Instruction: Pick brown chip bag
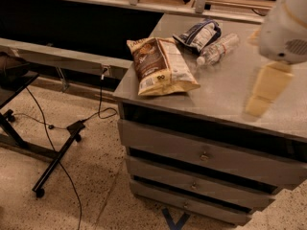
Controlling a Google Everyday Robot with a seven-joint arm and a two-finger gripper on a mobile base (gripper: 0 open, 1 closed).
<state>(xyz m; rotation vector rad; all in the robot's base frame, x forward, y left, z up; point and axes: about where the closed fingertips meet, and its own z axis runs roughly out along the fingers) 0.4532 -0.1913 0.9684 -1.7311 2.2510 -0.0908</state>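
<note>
The brown chip bag (160, 66) lies flat near the front left corner of the grey metal counter top (216, 99), dark brown front up with pale yellow edges. My gripper (265, 91) hangs at the right under the white arm housing (285, 28), well above the counter. It is well to the right of the bag, apart from it, and holds nothing that I can see.
A smaller dark blue-and-white bag (199, 34) and a clear plastic bottle (218, 49) lie behind the brown bag. Drawers (206, 155) fill the counter's front. A black stand (48, 162) and cables are on the floor at left. A shelf (144, 4) runs behind.
</note>
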